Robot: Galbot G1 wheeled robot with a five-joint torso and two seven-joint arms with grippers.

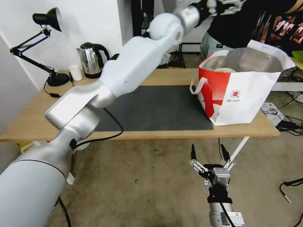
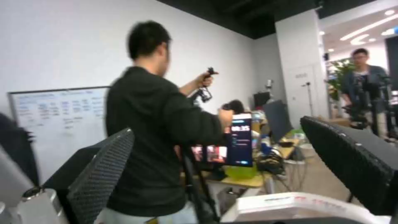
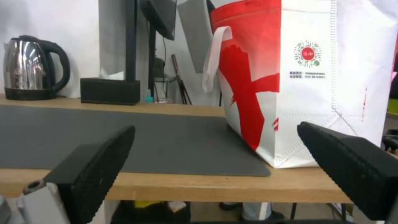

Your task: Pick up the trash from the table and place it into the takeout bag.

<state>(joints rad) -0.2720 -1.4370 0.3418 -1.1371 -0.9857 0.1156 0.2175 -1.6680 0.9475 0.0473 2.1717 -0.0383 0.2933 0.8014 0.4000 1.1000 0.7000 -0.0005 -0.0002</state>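
Head view: the table (image 1: 176, 77), light wood with a dark grey mat (image 1: 157, 107) on top, carries the takeout bag (image 1: 243, 94) upright at the right end of the mat, mouth open, foil lining showing. A round tan lidded bowl (image 1: 224, 70) lies inside the bag, near its left wall; other trash, if in the bag, cannot be made out, and no leftovers lie on the mat. At the back left of the table stand a steel kettle (image 1: 91, 60), a small white cup (image 1: 75, 72) and a black desk lamp (image 1: 47, 47). The left arm reaches high across the table, with the left gripper (image 1: 225, 4) raised above and behind the bag at the frame's top edge. The right gripper (image 1: 209, 154) hangs low in front of the table edge, over the floor, jaws apart and empty. Left wrist view: the left gripper (image 2: 215, 161) has its jaws wide apart with nothing between them; a white rim of the bag (image 2: 298, 202) lies just below. Right wrist view: the right gripper (image 3: 215, 155), jaws spread and empty, faces the table edge, mat and the bag's red side panel (image 3: 248, 77); the kettle (image 3: 29, 68) and a black tissue box (image 3: 110, 91) stand behind. Judgement: the step in hand looks like the left arm swinging away after the release over the bag, with the clearing apparently near done; this move calls for drawing the left arm clear without snagging the bag's rim or handles.
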